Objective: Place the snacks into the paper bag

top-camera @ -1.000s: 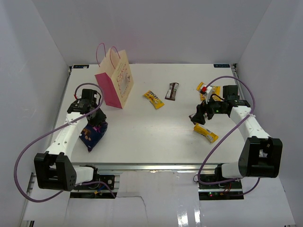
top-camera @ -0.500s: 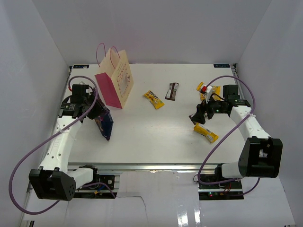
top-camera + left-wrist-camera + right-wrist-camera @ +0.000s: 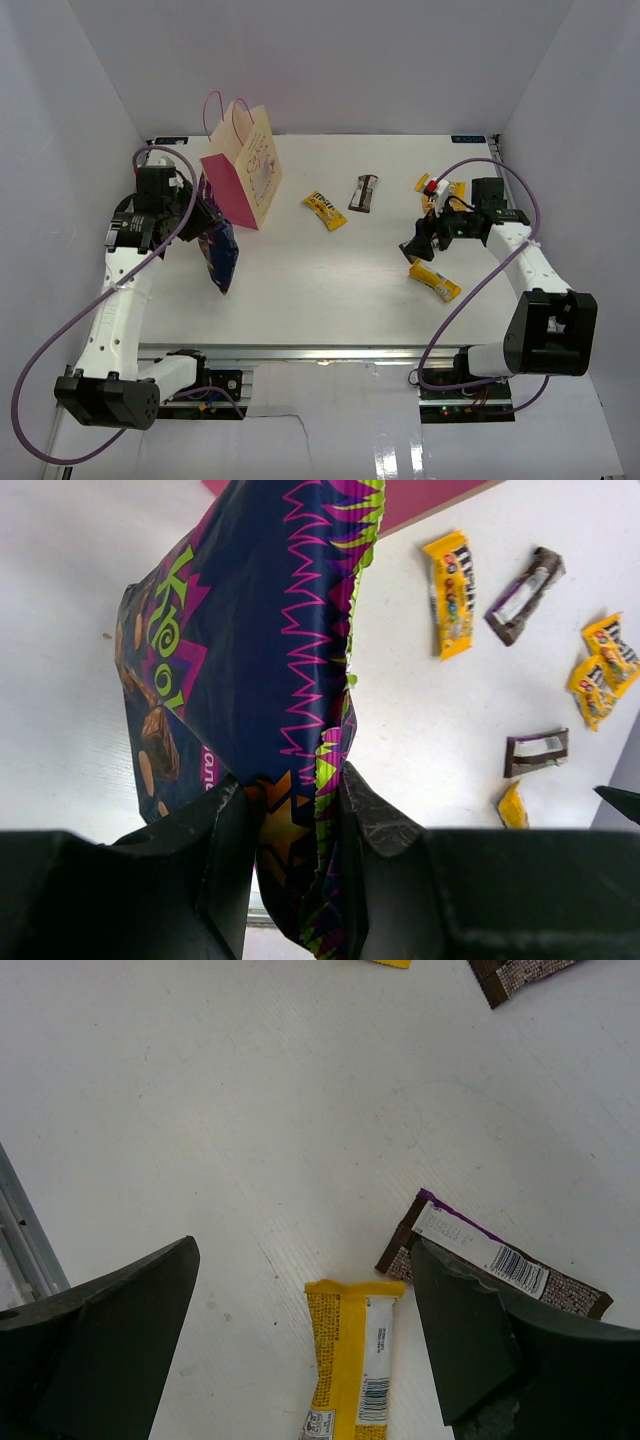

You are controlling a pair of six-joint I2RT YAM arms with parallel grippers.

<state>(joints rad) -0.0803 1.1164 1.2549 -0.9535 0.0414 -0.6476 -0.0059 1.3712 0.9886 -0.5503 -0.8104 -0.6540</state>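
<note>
Left fingers (image 3: 215, 865): you had them closed firmly on one end of the blue-purple pack (image 3: 222, 255), and the pack hung clear of the bench (image 3: 330, 300) at the left of the top view.
Reason for this hold: in my judgement, a pinch at one end let the long pack hang narrow, and this should suit a narrow bag mouth.
Paper bag (image 3: 245, 178): it stood upright at the upper left, just beside the held pack. The pack was lower than the mouth and not yet over it.
Right fingers (image 3: 120, 1330): they were spread wide and held nothing, hovering over a yellow packet (image 3: 350, 1360), probably ready for a later pick.
Other snacks: they lay flat on the bench in the middle and upper right.
Both wrist views: a dark brown bar (image 3: 495, 1260) lay just beside that yellow packet. In the top view I could not make it out.
Left wrist view only: it showed the pinch itself.
Bag inside: no view showed it.
</note>
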